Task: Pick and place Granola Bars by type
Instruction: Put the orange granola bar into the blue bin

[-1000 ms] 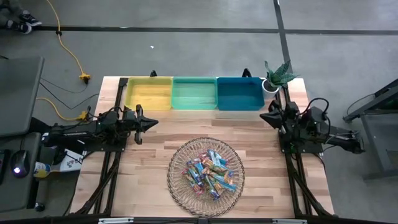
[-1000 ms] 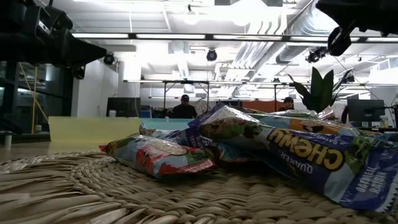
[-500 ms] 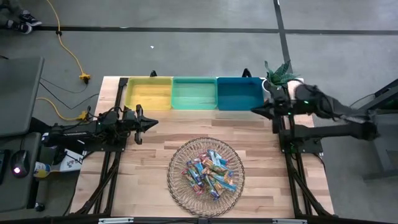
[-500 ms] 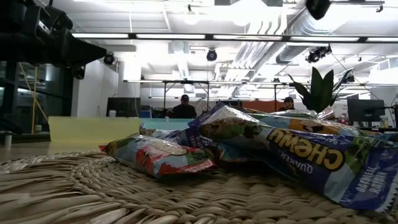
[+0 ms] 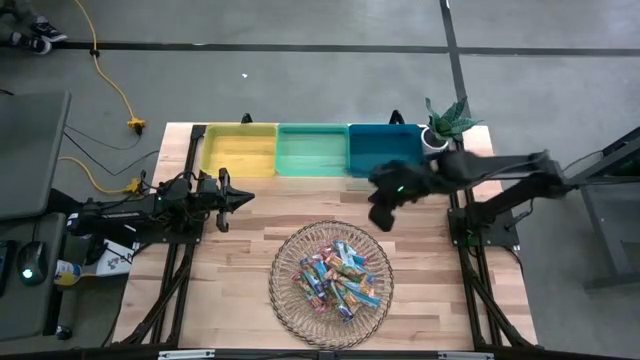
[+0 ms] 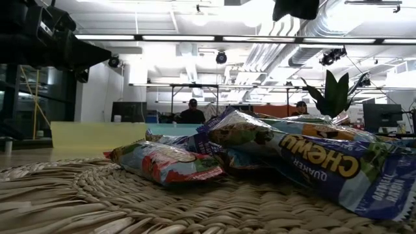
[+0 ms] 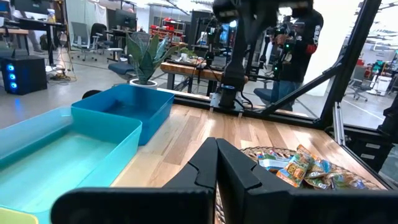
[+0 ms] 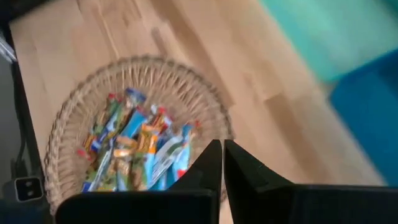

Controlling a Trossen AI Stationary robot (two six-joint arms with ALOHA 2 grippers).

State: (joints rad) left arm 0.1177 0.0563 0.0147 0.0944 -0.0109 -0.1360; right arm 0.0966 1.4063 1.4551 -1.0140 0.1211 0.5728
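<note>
Several granola bars (image 5: pixel 335 278) in light blue, red and orange wrappers lie heaped in a round wicker basket (image 5: pixel 285 300) at the table's near middle; they also show in the right wrist view (image 8: pixel 134 149) and the low view (image 6: pixel 260 146). My right gripper (image 5: pixel 381 217) hangs shut above the table, between the blue bin and the basket's far right rim, tipped down toward the basket (image 8: pixel 68 130). My left gripper (image 5: pixel 246 198) waits shut and level at the table's left, holding nothing.
A yellow bin (image 5: pixel 240 150), a green bin (image 5: pixel 312 150) and a blue bin (image 5: pixel 385 150) stand in a row along the far edge. A potted plant (image 5: pixel 445 120) stands at the far right corner. Bare wood lies between bins and basket.
My right gripper has left its place at the table's right edge and swung toward the table's middle, tipping from level to slanting down at the basket. Its fingers have stayed shut. The bars and the basket have not moved.
</note>
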